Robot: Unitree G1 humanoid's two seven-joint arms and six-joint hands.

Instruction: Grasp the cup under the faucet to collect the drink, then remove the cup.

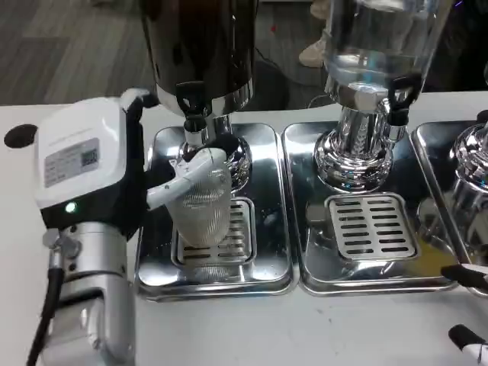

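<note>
A: where's the cup at?
B: left hand point(114, 164) fingers point(187, 171) wrapped around the cup point(204, 210), centre-left of frame, under the dark dispenser's faucet point(192, 114), over the drip grate point(236, 232).
A: right hand?
B: just fingertips point(469, 339) at lower right, can't tell.

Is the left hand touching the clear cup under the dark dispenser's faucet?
Touching. In the head view, the left hand has white fingers wrapped across the front of the cup, which sits below the faucet.
</note>
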